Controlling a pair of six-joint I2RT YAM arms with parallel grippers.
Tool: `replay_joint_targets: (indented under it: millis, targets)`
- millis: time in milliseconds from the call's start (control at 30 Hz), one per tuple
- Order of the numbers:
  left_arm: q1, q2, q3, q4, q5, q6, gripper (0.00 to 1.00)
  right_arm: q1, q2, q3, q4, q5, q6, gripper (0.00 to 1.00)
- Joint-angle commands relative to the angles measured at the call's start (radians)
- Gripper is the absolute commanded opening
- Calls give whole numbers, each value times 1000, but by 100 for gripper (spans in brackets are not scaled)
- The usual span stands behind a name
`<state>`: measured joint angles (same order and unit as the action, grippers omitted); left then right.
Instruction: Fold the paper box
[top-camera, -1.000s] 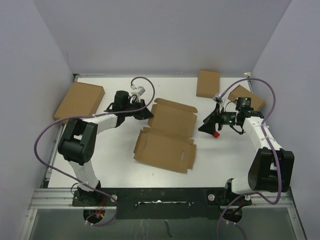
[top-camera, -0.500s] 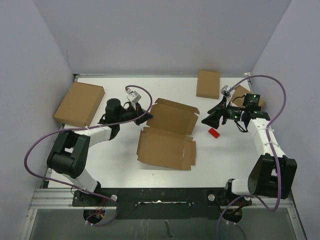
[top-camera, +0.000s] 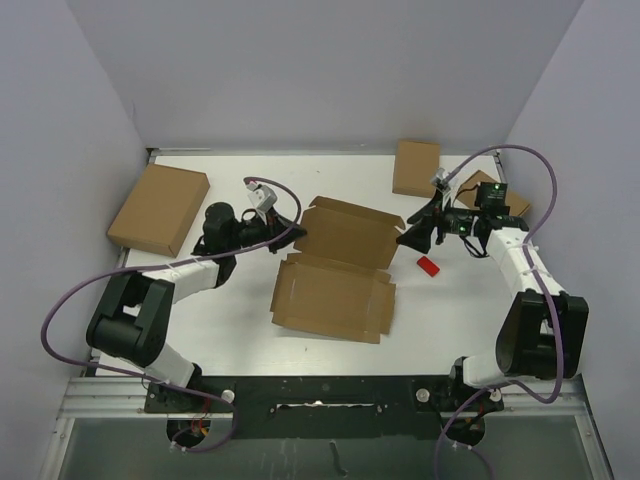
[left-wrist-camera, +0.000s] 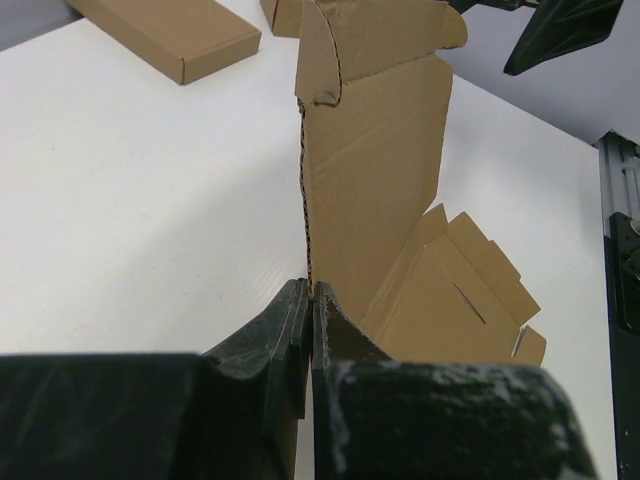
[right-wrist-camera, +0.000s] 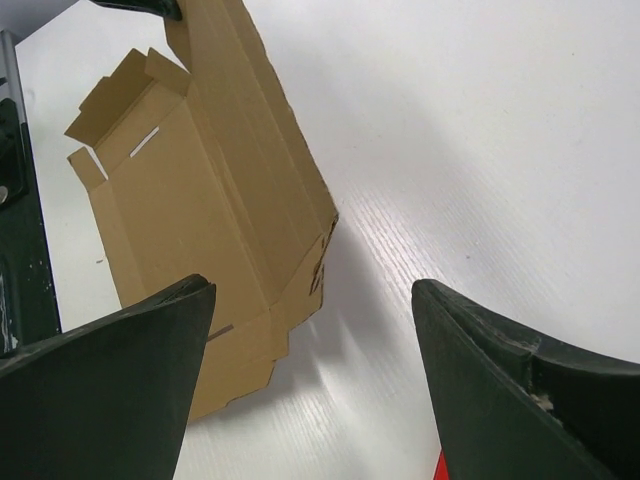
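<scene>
1. Top view: shows the paper box (top-camera: 335, 285) near the middle of the white table (top-camera: 240, 330), near panel flat, far panel tilted up; finds the left gripper (top-camera: 291, 229) at the box's far left corner and the right gripper (top-camera: 407, 237) just off the far right corner, spread wide; places a small red piece (top-camera: 429, 265) on the table near the right gripper, a larger cardboard box (top-camera: 160, 207) at the far left, two smaller cardboard boxes (top-camera: 416, 167) at the back right.
2. Left wrist view: shows the left gripper (left-wrist-camera: 310, 291) pinched tight on a thin edge of the paper box (left-wrist-camera: 375, 190), with a panel standing up just ahead.
3. Right wrist view: shows the right gripper (right-wrist-camera: 312, 290) gaping, nothing held between the fingers; sets the paper box (right-wrist-camera: 200, 190) ahead with its raised panel leaning, corner near but not touching; glimpses the red piece (right-wrist-camera: 440, 468) at the bottom edge.
</scene>
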<state>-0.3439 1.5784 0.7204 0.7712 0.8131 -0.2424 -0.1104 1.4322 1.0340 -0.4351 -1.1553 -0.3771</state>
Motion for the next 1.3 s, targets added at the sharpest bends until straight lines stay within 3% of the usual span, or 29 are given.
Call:
replay_joint_targets:
  millis: [0, 167, 267, 700, 900, 1033, 1100, 1267]
  targets:
    - [6, -88, -12, 106, 33, -10, 0, 32, 11, 46, 75, 8, -20, 82]
    - [5, -106, -26, 124, 41, -28, 0, 52, 30, 50, 81, 0, -23, 79]
    - [6, -112, -33, 135, 46, -33, 0, 75, 25, 48, 81, -26, -28, 73]
    - [6, -116, -33, 155, 67, -58, 0, 95, 4, 20, 84, -106, -34, 28]
    - [6, -119, -33, 144, 57, -67, 0, 95, -18, 20, 57, -132, -64, 1]
    - [6, -145, -31, 95, 7, -82, 0, 84, -50, 10, 35, -140, -81, 0]
    - [7, -184, -19, 0, -60, -114, 9, 67, -69, 8, 16, -147, -84, 0]
    - [2, -379, -19, -335, -223, -218, 43, 15, -156, -42, -16, -163, -94, 0]
